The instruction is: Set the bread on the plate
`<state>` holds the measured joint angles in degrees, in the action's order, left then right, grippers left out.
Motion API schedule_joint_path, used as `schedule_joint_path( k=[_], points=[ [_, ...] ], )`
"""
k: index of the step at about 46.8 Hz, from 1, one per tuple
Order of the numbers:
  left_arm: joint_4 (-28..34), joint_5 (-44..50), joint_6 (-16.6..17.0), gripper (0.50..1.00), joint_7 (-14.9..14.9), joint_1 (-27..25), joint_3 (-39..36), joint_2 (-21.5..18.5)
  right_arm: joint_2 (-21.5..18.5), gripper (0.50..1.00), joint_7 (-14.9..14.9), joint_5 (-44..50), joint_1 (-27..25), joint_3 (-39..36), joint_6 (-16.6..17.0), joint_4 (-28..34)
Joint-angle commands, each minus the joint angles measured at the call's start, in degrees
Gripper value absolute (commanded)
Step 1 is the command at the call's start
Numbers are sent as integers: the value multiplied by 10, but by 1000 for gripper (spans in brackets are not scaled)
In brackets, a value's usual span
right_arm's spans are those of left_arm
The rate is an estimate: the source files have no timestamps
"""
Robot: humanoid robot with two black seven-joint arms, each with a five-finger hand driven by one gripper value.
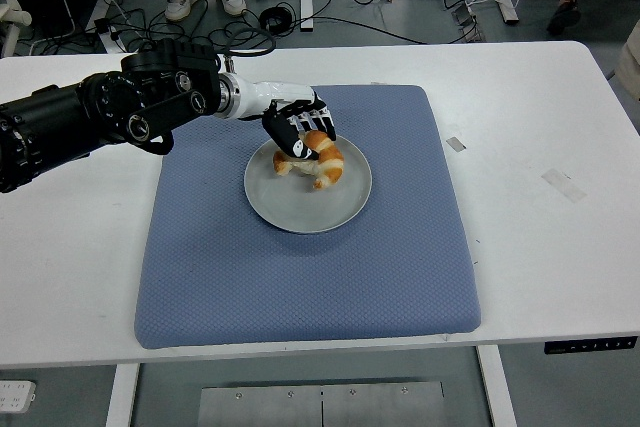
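1. Bread (322,161), a golden croissant, sits low over the upper middle of the grey plate (300,209) in the head view; it looks to be touching the plate's surface or just above it, and I cannot tell which.
2. My left robot hand (300,131) reaches in from the left with its fingers (312,126) curled over the top and far side of the bread, gripping it. My right arm is out of view.
3. That plate rests on a blue mat (300,287) spread over the white worktop (560,237), with bare plate showing on the near side of the bread.
4. To finish well, I judge I should let the bread settle fully on the plate before loosening my fingers, so it does not roll toward the rim.
5. Then I would open evenly and lift straight up and back toward the left, clear of the crust, so a fingertip does not drag the bread or nudge the plate across the mat.
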<state>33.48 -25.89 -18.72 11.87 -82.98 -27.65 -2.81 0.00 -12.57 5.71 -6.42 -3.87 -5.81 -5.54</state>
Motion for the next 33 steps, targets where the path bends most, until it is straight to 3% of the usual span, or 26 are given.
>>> schedule_joint_path(
  k=[1, 7, 18, 33],
  points=[
    [0, 0, 0, 636, 1, 1, 1, 1, 0, 1000, 1, 0, 0, 0, 0, 0],
    [0, 0, 0, 649, 1, 4, 1, 6, 0, 1000, 0, 0, -1, 0, 0, 0],
    [-1, 4, 0, 740, 0, 4, 5, 6, 0, 1000, 0, 0, 0, 0, 0, 0],
    [-1, 5, -1, 808, 0, 6, 5, 5, 0, 1000, 1, 0, -1, 0, 0, 0]
  ],
)
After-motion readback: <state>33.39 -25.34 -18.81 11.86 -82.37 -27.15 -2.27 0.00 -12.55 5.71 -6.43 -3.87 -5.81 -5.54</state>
